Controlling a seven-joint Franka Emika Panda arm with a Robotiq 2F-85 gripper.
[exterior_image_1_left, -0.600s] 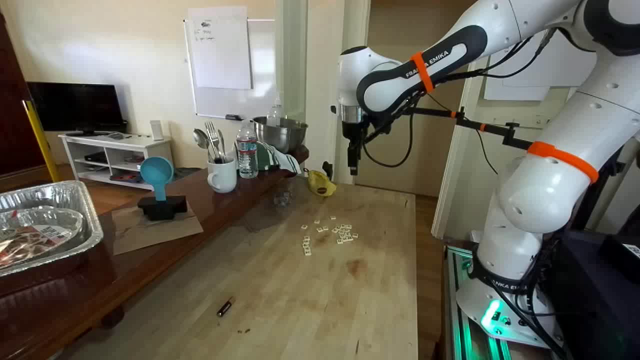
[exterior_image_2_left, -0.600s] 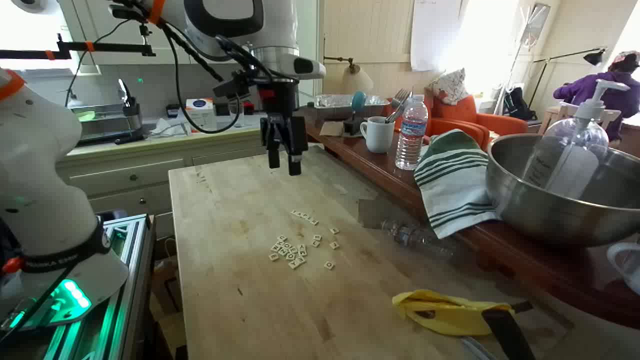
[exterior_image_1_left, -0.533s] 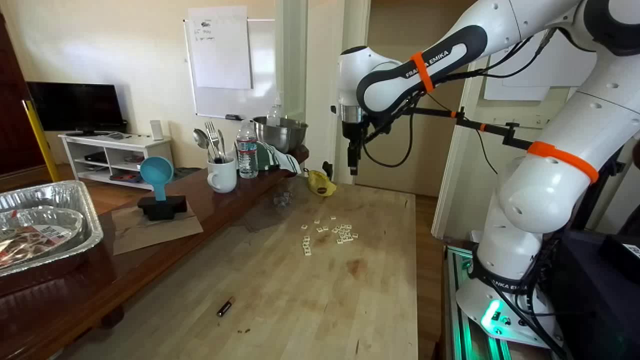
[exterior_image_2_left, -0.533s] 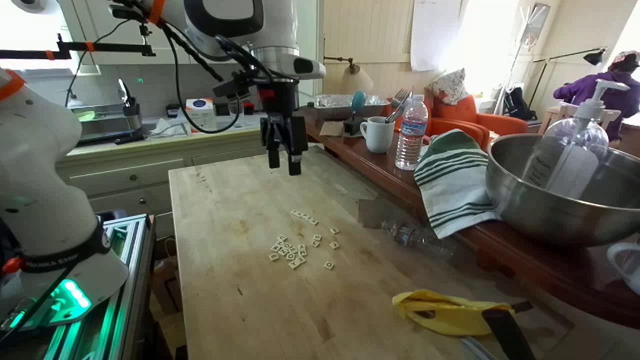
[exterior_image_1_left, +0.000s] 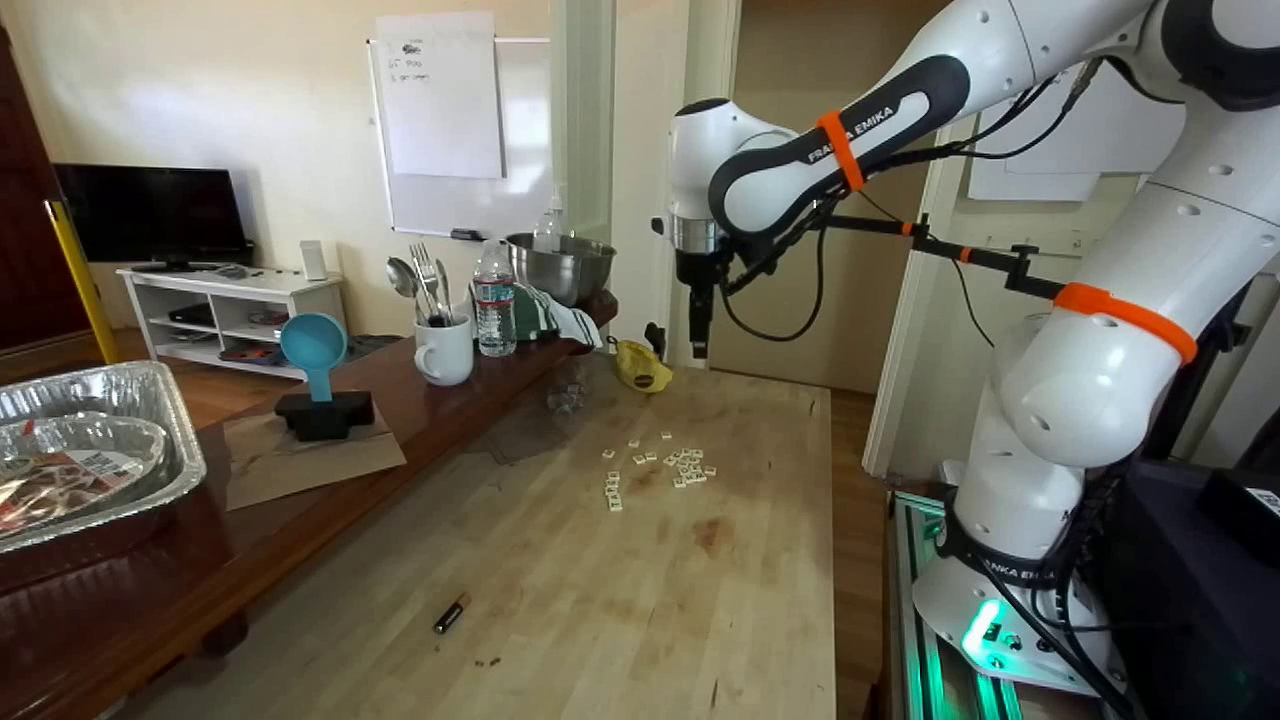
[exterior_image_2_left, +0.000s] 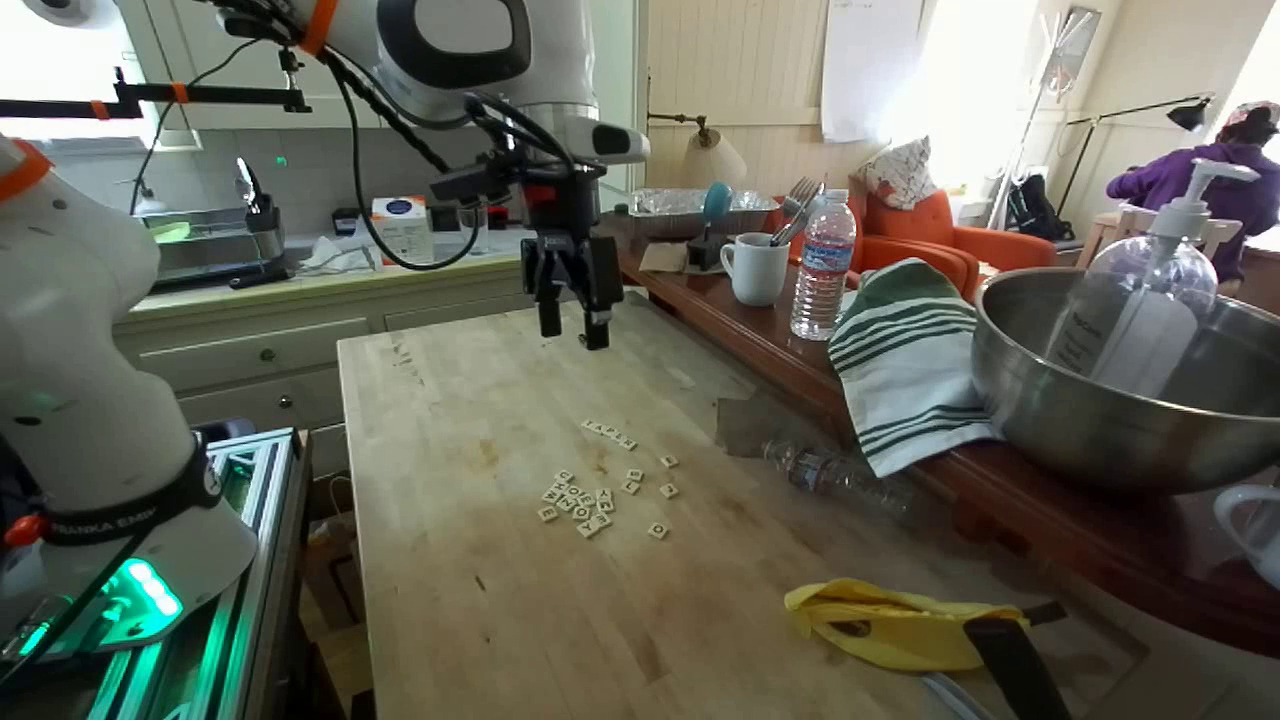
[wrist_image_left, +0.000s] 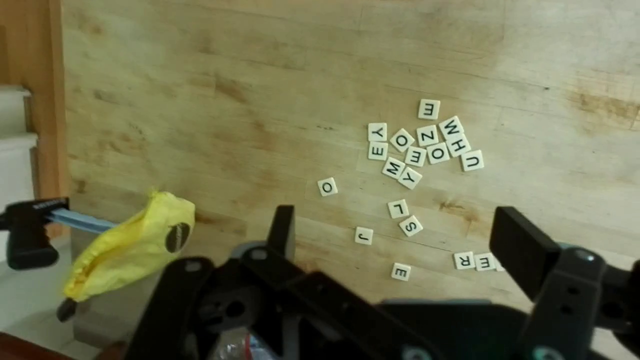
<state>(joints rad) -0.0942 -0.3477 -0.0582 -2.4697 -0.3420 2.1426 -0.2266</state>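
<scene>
My gripper (wrist_image_left: 392, 227) stands open above the wooden table, its two black fingers wide apart and holding nothing. It hangs well above the surface in both exterior views (exterior_image_1_left: 700, 350) (exterior_image_2_left: 573, 332). White letter tiles lie beneath it. In the wrist view a cluster of tiles (wrist_image_left: 415, 156) sits beyond the fingertips, with loose tiles such as the J tile (wrist_image_left: 364, 235) and the S tile (wrist_image_left: 411, 226) showing between the fingers. A short row of tiles (exterior_image_2_left: 609, 434) lies apart from the cluster; in the wrist view the right finger hides part of it.
A yellow bag (exterior_image_2_left: 900, 630) lies by the table's end. A clear plastic bottle (exterior_image_2_left: 830, 475) rests beside the raised brown ledge, which carries a mug with cutlery (exterior_image_1_left: 445, 350), a water bottle (exterior_image_2_left: 825, 265), a towel (exterior_image_2_left: 910, 365) and a steel bowl (exterior_image_2_left: 1110, 420). A battery (exterior_image_1_left: 451, 613) lies on the table.
The hand has shifted and tilted slightly, its fingertips a little lower and to the left in an exterior view. Tiles and other objects have stayed put. The gripper remains open.
</scene>
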